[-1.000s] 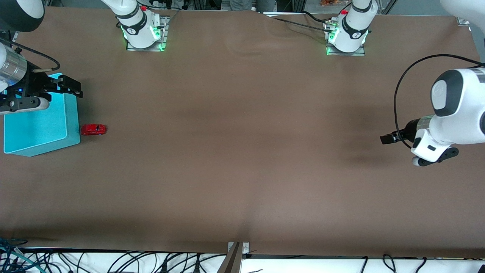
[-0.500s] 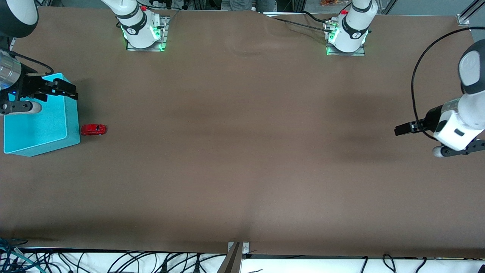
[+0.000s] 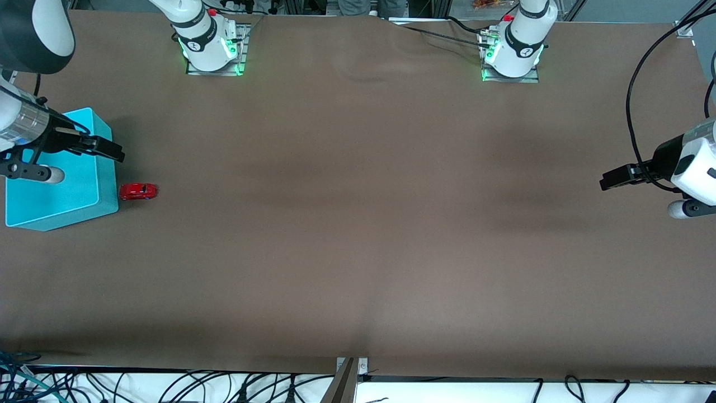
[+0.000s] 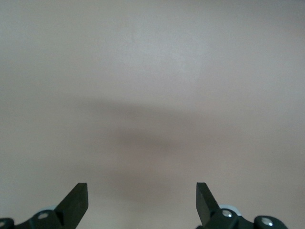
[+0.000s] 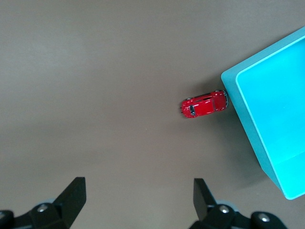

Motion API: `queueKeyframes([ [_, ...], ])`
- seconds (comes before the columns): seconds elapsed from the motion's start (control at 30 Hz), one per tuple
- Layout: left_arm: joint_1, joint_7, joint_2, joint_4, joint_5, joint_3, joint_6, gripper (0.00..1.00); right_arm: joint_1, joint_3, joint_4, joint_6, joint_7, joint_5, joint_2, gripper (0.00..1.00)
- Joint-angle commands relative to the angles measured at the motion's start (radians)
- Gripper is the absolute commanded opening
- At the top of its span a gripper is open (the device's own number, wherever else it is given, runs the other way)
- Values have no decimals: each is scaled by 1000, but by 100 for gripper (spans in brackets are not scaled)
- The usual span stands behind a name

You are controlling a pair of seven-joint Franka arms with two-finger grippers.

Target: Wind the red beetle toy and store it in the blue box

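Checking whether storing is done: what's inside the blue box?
The blue box shows only bare blue floor; part is out of view. The red beetle toy sits on the table beside it.

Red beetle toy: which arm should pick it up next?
Right. The right gripper, open, hovers over the blue box edge, beside the red beetle toy. The left gripper waits at the table's left-arm end.

A robotics lab, plainly: two white robot arm bases (image 3: 208,42) sit bolted on metal plates at the top edge of a wide tabletop (image 3: 358,235) covered in plain brown sheeting, green status lights glowing at their feet. Black cables (image 3: 632,112) loop off the arm at one end, and a tangle of loose black wiring (image 3: 224,389) runs along the white floor strip below the tabletop's front edge, beside a metal frame bracket (image 3: 351,366).
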Motion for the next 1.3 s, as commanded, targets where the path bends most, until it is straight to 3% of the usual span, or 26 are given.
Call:
queueKeyframes([
  [0.0, 4, 23, 5, 23, -18, -2, -23, 100, -3, 0, -79, 72, 83, -25, -36, 100],
  [0.3, -10, 20, 8, 42, -18, -2, -22, 100, -3, -34, -122, 136, 154, -25, -39, 100],
  [0.93, -10, 17, 8, 46, -18, -15, -22, 100, -4, -93, -318, 397, 408, -25, -42, 100],
  [1.27, -24, 15, 10, 46, -16, -32, -22, 100, -4, -123, -357, 457, 461, -25, -34, 100],
])
